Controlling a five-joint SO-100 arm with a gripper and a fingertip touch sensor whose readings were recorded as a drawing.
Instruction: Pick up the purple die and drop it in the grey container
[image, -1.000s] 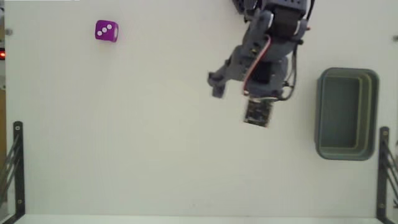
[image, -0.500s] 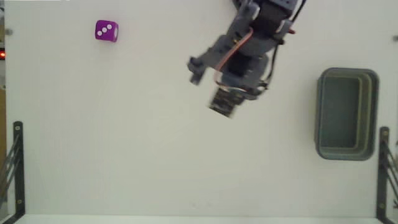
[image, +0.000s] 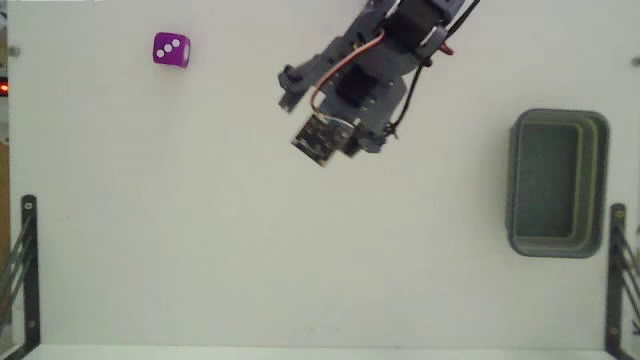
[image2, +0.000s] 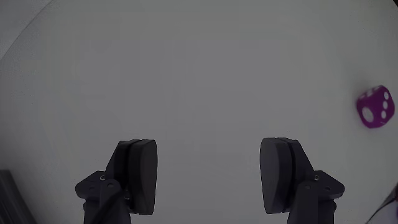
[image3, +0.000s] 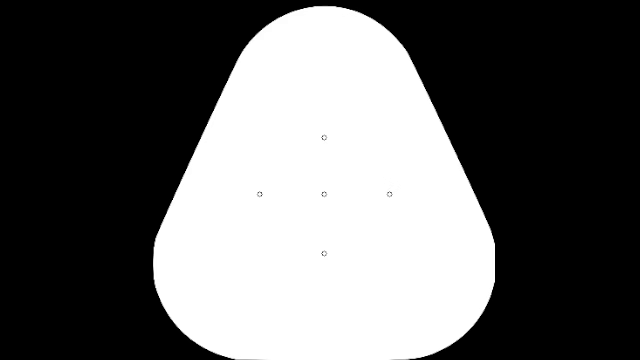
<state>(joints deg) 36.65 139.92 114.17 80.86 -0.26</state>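
Your arm (image: 375, 60) hangs over the table, between die and bin.

From above, you see the die (image: 171, 49) near the top left corner of the white table (image: 200, 230), three white dots on its upper face. The bin (image: 557, 183) lies at the right edge, long side up and down, hollow bare. The arm reaches in from the top edge, its gripper (image: 300, 105) pointing down-left, well apart from both.
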